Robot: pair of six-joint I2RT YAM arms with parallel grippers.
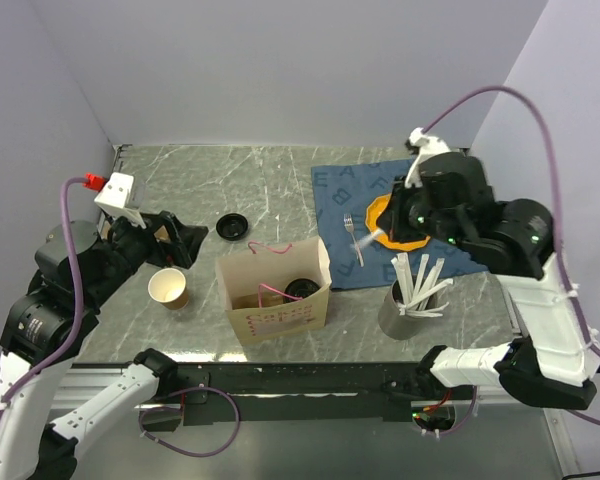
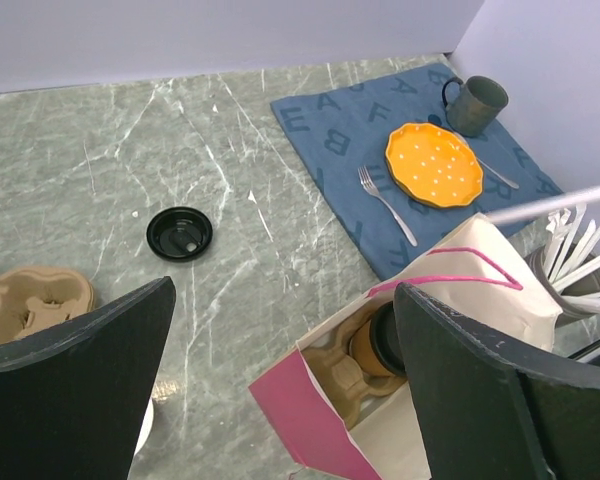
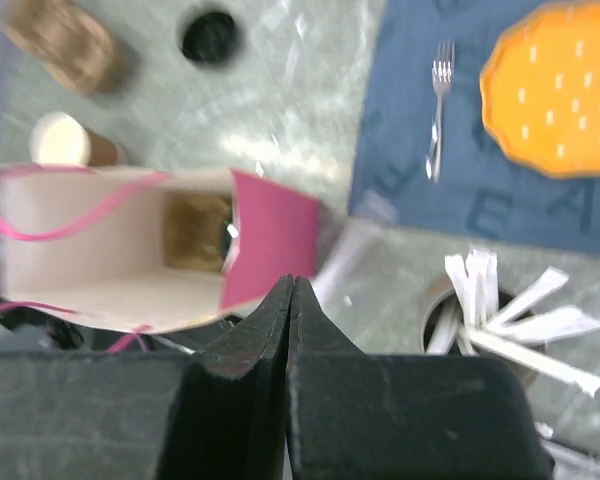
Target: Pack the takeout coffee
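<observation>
The takeout coffee (image 1: 302,288) sits inside the open paper bag (image 1: 280,315) at the centre of the table (image 1: 180,170). Its black lid faces up in the top view, so its long axis is about vertical, and it is nested in a cardboard carrier (image 2: 340,375) on the bag's right side. The packing itself is not done yet: a straw is still to go in.

The left jaws (image 1: 188,238) stand wide and empty in the left of the top frame. The coffee lies to their right and lower in the picture, past the bag's near wall. In the left wrist view, cup and lid show in the bag mouth between the two dark fingers (image 2: 80,390).

The right jaws (image 3: 292,285) are pressed together, poised in the right of the top frame over the blue mat (image 1: 335,190) by the orange plate (image 2: 433,165). The coffee is to their left and lower. A pale stick (image 2: 550,203) shows just off their tip; it is a straw, pinched between them.

In the top view the left jaws look the nearer to the bag mouth, and the right jaws would have to come left over it before any drop.

A lidless cup (image 1: 168,288) stands left of the bag. A loose black lid (image 1: 231,227) lies above it.
</observation>
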